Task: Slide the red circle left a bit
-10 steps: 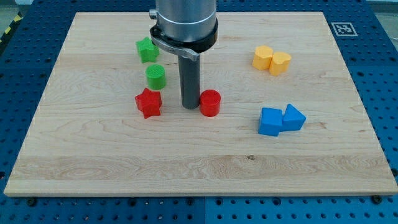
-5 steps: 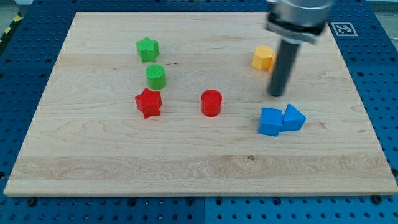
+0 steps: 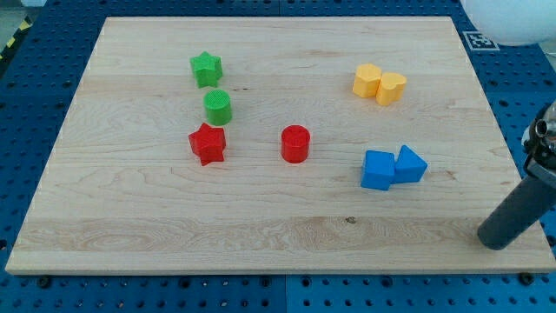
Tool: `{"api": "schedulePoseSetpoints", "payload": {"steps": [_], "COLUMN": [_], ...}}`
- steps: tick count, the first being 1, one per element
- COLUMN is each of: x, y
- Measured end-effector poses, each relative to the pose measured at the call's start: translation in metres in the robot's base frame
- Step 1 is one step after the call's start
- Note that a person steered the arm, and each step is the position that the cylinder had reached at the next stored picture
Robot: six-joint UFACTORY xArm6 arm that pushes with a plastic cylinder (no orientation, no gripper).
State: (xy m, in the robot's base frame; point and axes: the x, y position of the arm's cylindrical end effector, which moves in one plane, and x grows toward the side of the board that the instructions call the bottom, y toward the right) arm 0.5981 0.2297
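Ideally, my tip point(image 3: 497, 240) should come round to the red circle's point(image 3: 295, 143) right side, settle just beside it, and give a short, straight nudge toward the board's point(image 3: 261, 235) left edge, stopping well before the red star point(image 3: 208, 143). I have no claw to open or close, only a bare rod. Now the tip sits near the board's bottom right corner, well apart from the circle, which lies near the board's middle, with the blue blocks point(image 3: 393, 167) between them.
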Motion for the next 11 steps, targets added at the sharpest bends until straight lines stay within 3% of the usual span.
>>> {"api": "schedulePoseSetpoints", "payload": {"steps": [1,4,9,11], "x": [-0.006,-0.056,-0.120,-0.127], "y": [-0.007,-0.155,-0.157,-0.157]}}
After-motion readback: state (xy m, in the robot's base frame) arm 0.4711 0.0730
